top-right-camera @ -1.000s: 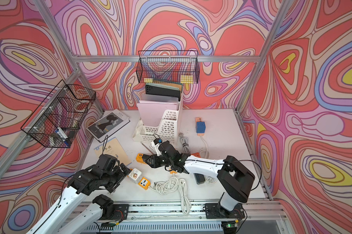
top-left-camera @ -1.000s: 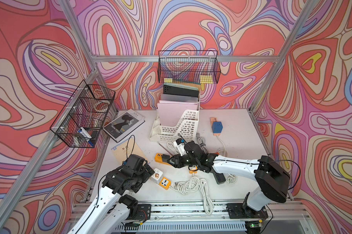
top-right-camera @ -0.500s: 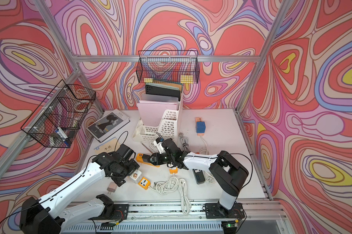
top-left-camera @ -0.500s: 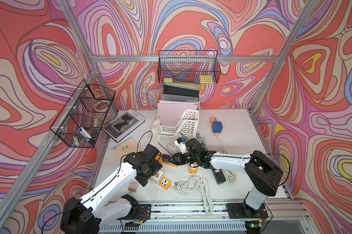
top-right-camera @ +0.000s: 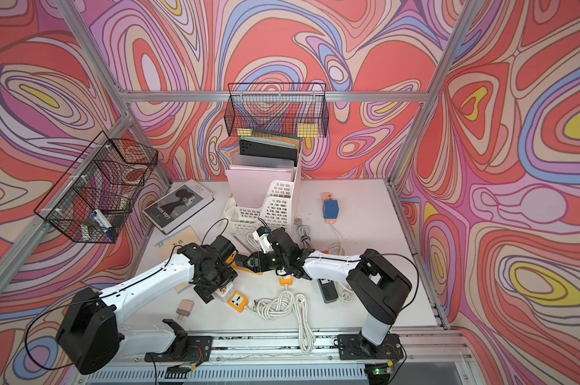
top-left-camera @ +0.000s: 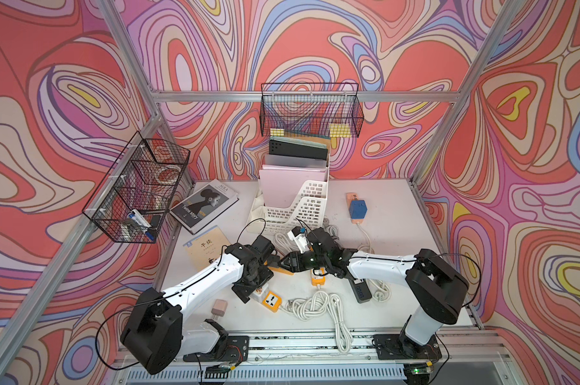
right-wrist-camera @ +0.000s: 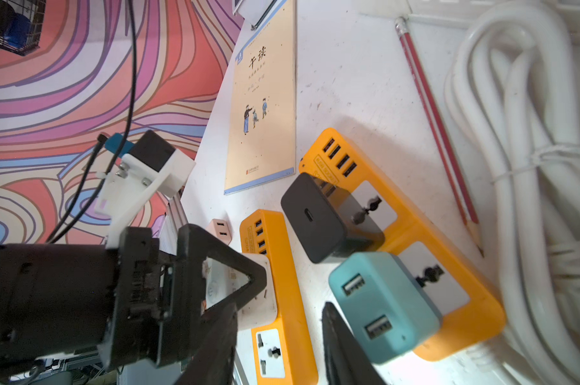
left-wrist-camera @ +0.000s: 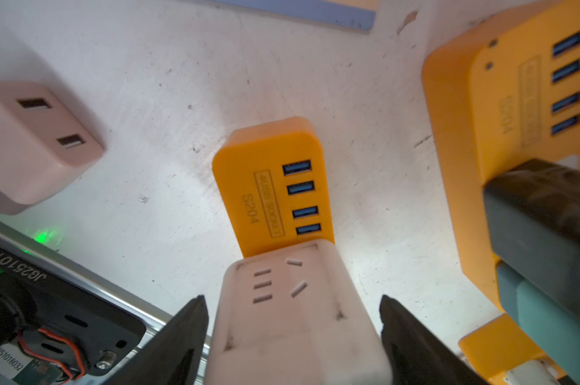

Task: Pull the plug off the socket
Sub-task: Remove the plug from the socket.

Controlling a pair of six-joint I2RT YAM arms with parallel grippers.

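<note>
The white plug (left-wrist-camera: 282,333) sits in the orange strip (left-wrist-camera: 271,186), next to its four blue USB ports, the strip flat on the worktop (left-wrist-camera: 148,83). The left gripper (left-wrist-camera: 292,301) straddles the plug, jaws apart with a gap on each side. Beside the strip lies a second strip (right-wrist-camera: 412,233) bearing a black plug (right-wrist-camera: 315,220) and a teal plug (right-wrist-camera: 382,306), with the right gripper (top-left-camera: 286,262) over it, jaws partly apart, though I cannot tell whether they pinch anything; a pink charger (left-wrist-camera: 31,143) lies on the strip's other side.
</note>
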